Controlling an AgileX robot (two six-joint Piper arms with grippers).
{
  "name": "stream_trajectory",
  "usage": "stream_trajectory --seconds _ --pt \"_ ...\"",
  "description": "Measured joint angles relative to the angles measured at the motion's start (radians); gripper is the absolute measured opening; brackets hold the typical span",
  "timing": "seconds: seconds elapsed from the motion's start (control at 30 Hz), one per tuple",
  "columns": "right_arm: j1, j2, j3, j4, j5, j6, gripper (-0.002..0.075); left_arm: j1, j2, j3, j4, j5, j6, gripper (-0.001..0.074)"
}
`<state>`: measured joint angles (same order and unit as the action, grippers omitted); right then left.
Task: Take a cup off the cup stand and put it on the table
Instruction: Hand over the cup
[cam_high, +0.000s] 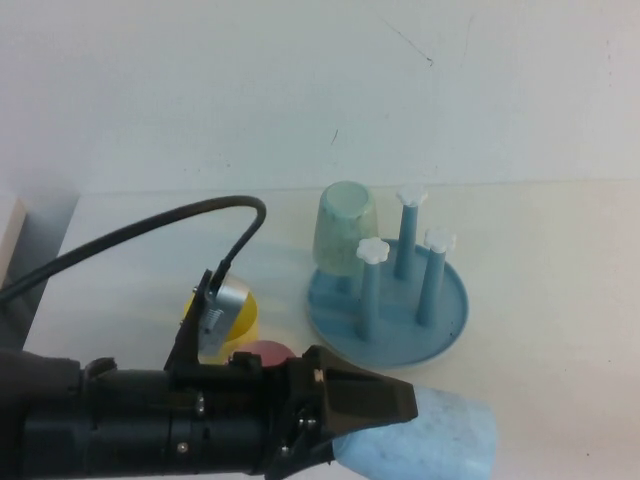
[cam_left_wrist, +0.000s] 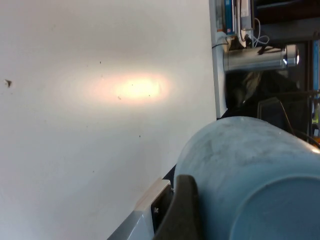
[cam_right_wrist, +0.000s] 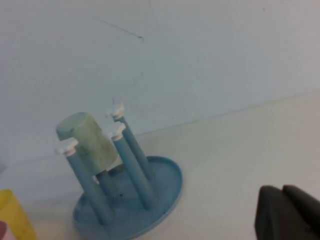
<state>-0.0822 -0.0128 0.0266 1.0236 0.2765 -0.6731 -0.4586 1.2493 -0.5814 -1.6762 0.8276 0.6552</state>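
Observation:
My left gripper (cam_high: 405, 420) is shut on the light blue speckled cup (cam_high: 445, 440) and holds it on its side at the near edge of the high view, in front of the cup stand (cam_high: 440, 320). The cup fills the lower right of the left wrist view (cam_left_wrist: 250, 170) beside one dark finger (cam_left_wrist: 182, 210). The stand has three bare white-capped pegs, and a pale green cup (cam_high: 345, 232) sits upside down on its far-left peg. My right gripper (cam_right_wrist: 287, 212) is shut and empty, over the white table (cam_right_wrist: 240, 150) to the right of the stand (cam_right_wrist: 160, 190); it is out of the high view.
A yellow cup (cam_high: 240, 310) and a pink cup (cam_high: 265, 352) stand left of the stand, close behind my left arm. The arm's black cable (cam_high: 150, 225) arcs over the table's left part. The white wall (cam_high: 300, 80) rises behind the table (cam_high: 540, 240).

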Motion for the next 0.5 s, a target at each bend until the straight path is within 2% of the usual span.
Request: stream_trajectory --seconds 0.17,0.5 --pt "0.000 0.066 -0.002 0.178 0.117 -0.284 -0.0003 0.039 0.000 0.001 -0.002 0.002 -0.010 0.0559" --pt "0.019 0.454 -0.259 0.275 0.292 -0.746 -0.0003 0.073 0.067 -0.002 -0.006 0.024 -0.182 0.0559"
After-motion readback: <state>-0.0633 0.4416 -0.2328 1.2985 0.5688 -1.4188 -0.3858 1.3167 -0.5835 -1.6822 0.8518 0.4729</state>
